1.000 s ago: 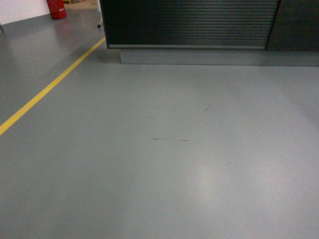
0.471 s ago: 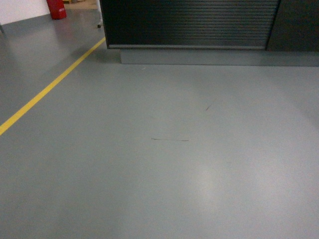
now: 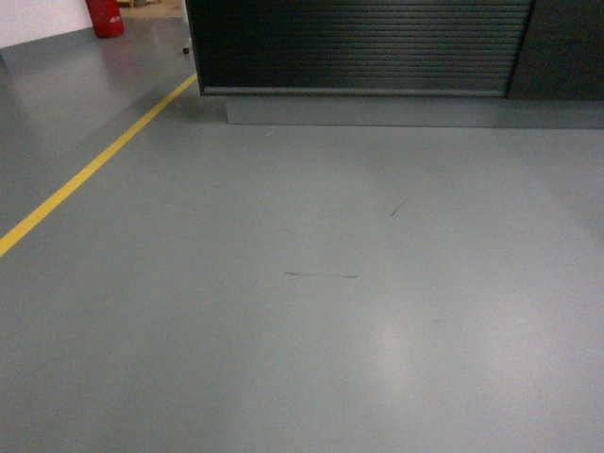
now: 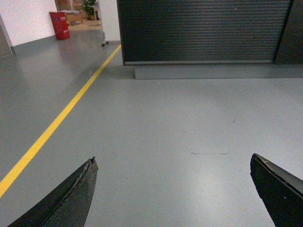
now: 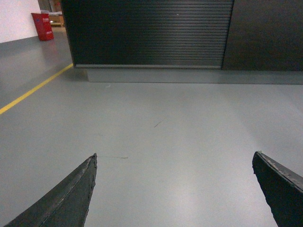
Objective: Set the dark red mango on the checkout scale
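Observation:
The checkout [image 3: 363,47] fills the top of the head view: a dark slatted front on a grey plinth [image 3: 406,111]. It also shows in the left wrist view as the checkout [image 4: 203,30] and in the right wrist view as the checkout [image 5: 151,33]. Its top is out of frame. The dark red mango and the scale are out of view. My left gripper [image 4: 173,163] is open over bare grey floor with nothing between its black fingers [image 4: 71,196]. My right gripper [image 5: 174,161] is open too, empty, its fingers [image 5: 68,194] wide apart. Neither arm shows in the head view.
A yellow floor line [image 3: 90,170] runs diagonally on the left toward the checkout's corner. A red object [image 3: 106,17] stands far back left by a white wall. A dark smooth panel [image 3: 564,47] adjoins the slats on the right. Grey floor [image 3: 321,311] lies between me and the counter.
The view has shifted slightly: the floor scuffs and the plinth sit a little lower in the head view, so the checkout is marginally closer.

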Tool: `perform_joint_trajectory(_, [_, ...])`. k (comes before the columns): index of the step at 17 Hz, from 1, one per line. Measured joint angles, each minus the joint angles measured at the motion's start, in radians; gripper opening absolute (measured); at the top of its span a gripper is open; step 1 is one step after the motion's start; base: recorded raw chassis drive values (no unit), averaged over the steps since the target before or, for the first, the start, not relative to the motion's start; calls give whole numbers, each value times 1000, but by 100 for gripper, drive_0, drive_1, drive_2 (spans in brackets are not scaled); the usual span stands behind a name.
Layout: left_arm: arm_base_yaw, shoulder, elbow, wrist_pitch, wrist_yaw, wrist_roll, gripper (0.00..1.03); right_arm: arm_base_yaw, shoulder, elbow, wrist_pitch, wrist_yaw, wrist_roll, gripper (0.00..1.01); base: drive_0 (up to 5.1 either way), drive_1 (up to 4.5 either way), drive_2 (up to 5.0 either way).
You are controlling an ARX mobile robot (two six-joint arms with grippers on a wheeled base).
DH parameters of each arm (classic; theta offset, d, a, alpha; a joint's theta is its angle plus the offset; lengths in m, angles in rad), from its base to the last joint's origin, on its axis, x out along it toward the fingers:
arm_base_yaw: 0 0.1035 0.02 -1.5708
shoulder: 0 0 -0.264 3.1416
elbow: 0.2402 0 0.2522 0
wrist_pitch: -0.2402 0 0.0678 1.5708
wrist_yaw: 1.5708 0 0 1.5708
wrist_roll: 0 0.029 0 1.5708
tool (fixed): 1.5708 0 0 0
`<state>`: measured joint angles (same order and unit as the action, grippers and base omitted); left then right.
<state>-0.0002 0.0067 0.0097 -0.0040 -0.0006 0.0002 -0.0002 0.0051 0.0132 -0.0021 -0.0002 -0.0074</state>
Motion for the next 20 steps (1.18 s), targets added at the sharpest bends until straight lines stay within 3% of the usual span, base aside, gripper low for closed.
perform_joint_trajectory(20, [0, 0, 0, 0, 0, 0, 98, 0, 0, 0, -2, 0, 0, 98, 1, 421, -418])
